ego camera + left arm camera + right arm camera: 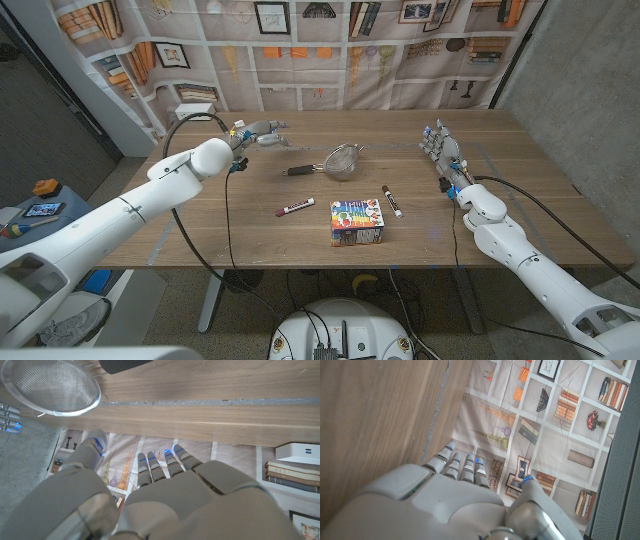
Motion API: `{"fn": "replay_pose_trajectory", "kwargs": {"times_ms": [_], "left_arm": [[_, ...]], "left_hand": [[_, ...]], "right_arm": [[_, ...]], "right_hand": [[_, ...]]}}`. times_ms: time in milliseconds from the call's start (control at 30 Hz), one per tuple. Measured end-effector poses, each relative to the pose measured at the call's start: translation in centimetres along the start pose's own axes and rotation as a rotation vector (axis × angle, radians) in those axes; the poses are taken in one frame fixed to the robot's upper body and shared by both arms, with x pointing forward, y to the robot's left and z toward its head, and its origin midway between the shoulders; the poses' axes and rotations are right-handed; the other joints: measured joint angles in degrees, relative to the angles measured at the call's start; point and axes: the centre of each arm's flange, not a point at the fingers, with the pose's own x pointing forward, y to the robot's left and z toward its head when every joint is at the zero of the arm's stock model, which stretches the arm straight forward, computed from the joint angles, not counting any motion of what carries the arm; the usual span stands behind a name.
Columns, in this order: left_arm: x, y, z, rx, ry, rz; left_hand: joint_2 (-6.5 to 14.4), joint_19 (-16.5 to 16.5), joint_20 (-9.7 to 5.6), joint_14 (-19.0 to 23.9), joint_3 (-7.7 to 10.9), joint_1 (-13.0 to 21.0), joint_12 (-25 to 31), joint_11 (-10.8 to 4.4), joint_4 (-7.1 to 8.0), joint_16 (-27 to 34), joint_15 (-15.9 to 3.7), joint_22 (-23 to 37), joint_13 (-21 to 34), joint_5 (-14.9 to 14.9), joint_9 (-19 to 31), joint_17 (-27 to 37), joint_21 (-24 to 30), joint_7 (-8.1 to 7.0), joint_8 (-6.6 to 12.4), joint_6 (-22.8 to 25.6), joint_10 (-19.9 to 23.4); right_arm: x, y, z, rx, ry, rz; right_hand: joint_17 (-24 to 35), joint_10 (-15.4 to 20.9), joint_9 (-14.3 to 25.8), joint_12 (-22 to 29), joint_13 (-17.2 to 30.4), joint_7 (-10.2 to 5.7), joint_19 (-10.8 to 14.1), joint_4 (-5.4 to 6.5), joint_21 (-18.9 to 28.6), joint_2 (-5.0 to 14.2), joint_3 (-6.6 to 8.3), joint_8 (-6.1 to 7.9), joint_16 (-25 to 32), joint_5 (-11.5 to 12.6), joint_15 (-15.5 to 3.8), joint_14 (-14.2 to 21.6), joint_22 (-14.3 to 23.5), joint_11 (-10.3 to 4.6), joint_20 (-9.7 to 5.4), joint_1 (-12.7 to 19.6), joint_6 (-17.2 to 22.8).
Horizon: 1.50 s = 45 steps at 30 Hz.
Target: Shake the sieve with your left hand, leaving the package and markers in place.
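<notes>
Your left hand (262, 133) hangs empty near the table's far edge, fingers loosely spread, holding nothing. The sieve (343, 160) lies a reach to its right, and its dark handle (300, 170) points back toward your hand, probably the easiest part to grip. Nearer you than the sieve sit the two markers (294, 208) and the colourful package (357, 222), close to each other but apart from the sieve; that gap is likely enough to lift it without nudging them. Bare wood lies between your hand and the handle, so the approach looks free. Your right hand (438, 147) stands on its edge, open, well off to the sieve's far side, out of the way.
</notes>
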Motion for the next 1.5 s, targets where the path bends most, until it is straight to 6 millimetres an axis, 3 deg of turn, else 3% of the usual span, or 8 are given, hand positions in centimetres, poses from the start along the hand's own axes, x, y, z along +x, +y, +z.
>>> {"fn": "replay_pose_trajectory", "kwargs": {"times_ms": [433,567,933,1133,1233,1300,1500], "left_arm": [[0.9,-0.7,2.0,0.180,0.031,-0.065],[1.2,-1.0,2.8,0.238,0.047,-0.089],[2.1,-1.8,4.3,0.348,0.096,-0.137],[2.4,-2.3,5.0,0.396,0.117,-0.145],[2.6,-2.5,5.3,0.414,0.128,-0.145],[2.7,-2.7,5.5,0.417,0.129,-0.146],[2.9,-3.3,6.0,0.454,0.154,-0.145]], "left_hand": [[-1.56,-1.49,-0.05,-1.52,0.16,2.14,-0.22,0.00,0.16,-0.27,0.23,0.00,0.00,0.00,0.00,0.00,0.00,0.00,0.00,0.00,0.00],[-2.09,-2.73,0.56,-2.83,0.16,3.14,-0.22,0.00,0.16,-0.28,0.31,0.00,0.00,0.00,-0.01,0.00,0.01,0.00,0.00,0.00,0.00],[-3.07,-6.00,3.83,-5.47,-0.25,5.63,-0.43,0.01,0.55,-0.27,0.48,0.14,0.00,0.00,-0.01,0.00,0.01,0.00,-0.52,-0.01,-0.01],[-3.37,-7.34,4.36,-6.27,-0.25,6.41,-0.43,0.00,0.55,-0.27,0.29,0.14,0.00,0.00,-0.01,0.00,0.01,0.02,-0.74,-0.02,-0.01],[-3.13,-6.24,7.44,-5.80,-0.48,7.83,-0.42,0.01,0.78,-0.27,0.76,0.14,0.00,0.00,-0.01,0.00,0.59,0.22,-0.74,-0.23,-0.01],[-3.31,-5.44,8.65,-5.30,-0.73,8.11,-0.42,0.01,0.53,0.00,1.26,0.14,0.00,0.00,-0.01,0.00,0.92,0.22,-0.74,-0.23,-0.01],[-3.22,-5.14,8.96,-5.02,-0.98,8.64,-0.15,-0.01,0.76,0.00,1.54,0.14,0.00,0.00,-0.01,-0.01,0.92,0.22,-0.74,-0.23,0.63]], "right_arm": [[0.0,-0.3,-0.2,-0.001,0.005,-0.007],[0.1,-0.4,-0.2,-0.003,0.006,-0.007],[0.3,-0.6,-0.3,0.001,0.005,-0.010],[0.3,-0.6,-0.3,0.003,0.004,-0.014],[0.2,-0.5,-0.3,0.005,0.002,-0.017],[0.1,-0.4,-0.2,0.006,0.001,-0.018],[-0.2,-0.3,-0.1,0.006,-0.001,-0.021]], "right_hand": [[-0.27,0.00,0.00,0.00,0.00,0.00,0.00,0.00,0.00,0.46,0.00,0.00,0.00,0.00,0.00,0.00,0.00,0.00,0.00,-0.46,0.00],[-0.53,0.00,0.00,0.00,0.01,-0.21,0.00,0.00,0.00,0.46,0.00,0.00,0.00,0.00,0.00,0.00,0.00,0.00,0.00,-0.46,-0.21],[-0.80,0.00,0.00,0.00,0.01,-0.21,0.00,0.00,0.00,0.46,0.33,0.00,0.00,0.00,0.00,0.00,0.00,0.00,0.00,-0.46,-0.21],[-1.03,0.00,0.00,0.00,0.01,-0.21,0.00,0.00,0.00,0.46,0.33,0.00,0.00,0.00,0.00,0.00,0.00,0.00,0.00,-0.46,-0.21],[-1.07,0.00,-0.01,0.00,0.01,-0.21,0.00,0.00,0.00,0.46,0.33,0.00,0.00,0.00,0.00,0.00,0.00,0.00,0.00,-0.46,-0.21],[-1.07,0.00,0.00,0.00,0.01,-0.21,0.00,0.00,0.00,0.46,0.33,0.00,-0.01,0.00,0.00,0.00,0.00,0.00,0.00,-0.46,-0.21],[-1.26,0.00,-0.01,0.00,0.01,-0.21,0.00,0.00,0.00,0.46,0.33,0.00,0.23,0.00,0.00,-0.01,0.00,0.00,0.00,-0.46,-0.21]]}}
